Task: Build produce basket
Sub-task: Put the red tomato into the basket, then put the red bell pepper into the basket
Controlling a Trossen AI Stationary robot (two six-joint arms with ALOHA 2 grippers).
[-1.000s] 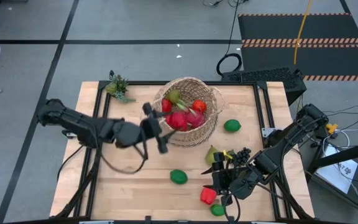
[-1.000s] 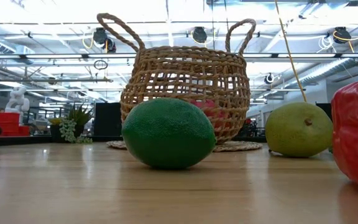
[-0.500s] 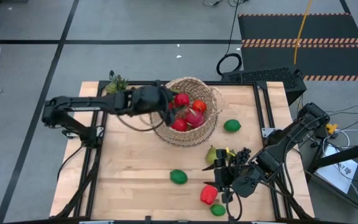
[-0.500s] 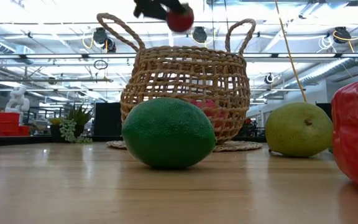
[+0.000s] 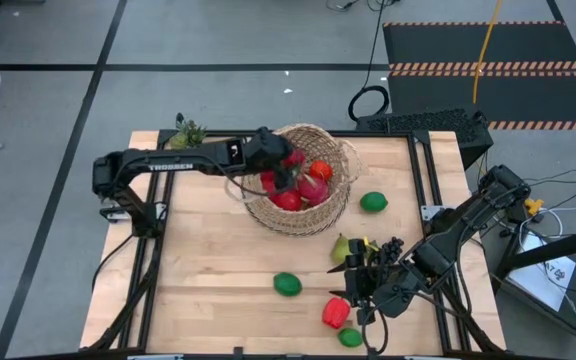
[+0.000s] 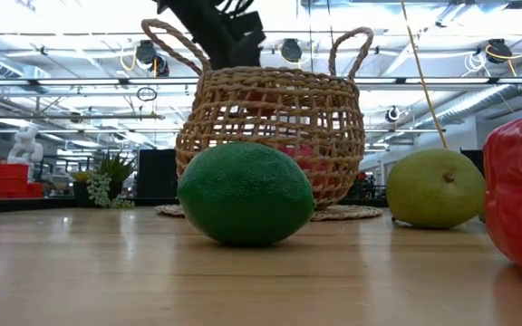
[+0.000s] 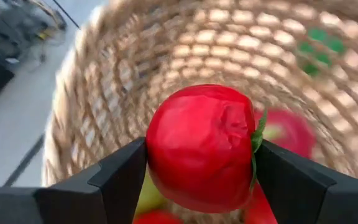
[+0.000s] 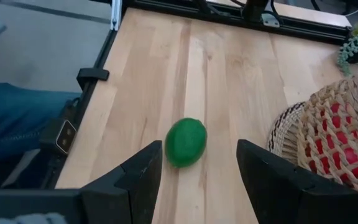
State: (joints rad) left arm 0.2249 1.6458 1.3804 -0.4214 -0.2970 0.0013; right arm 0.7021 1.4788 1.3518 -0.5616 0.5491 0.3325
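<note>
Red tomato (image 7: 201, 148) clamped between left gripper (image 7: 199, 180) fingers, over the basket (image 5: 340, 205).
Risk: early release, bouncing off fruit below; right gripper (image 8: 199, 180) parted, empty.

Coarse woven wicker basket (image 5: 333, 205), pale smooth wooden table (image 5: 218, 270), matt dimpled lime (image 6: 246, 193)

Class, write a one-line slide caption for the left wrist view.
Left hand holds a red tomato over the open wicker basket, with other produce already lying inside.
</note>
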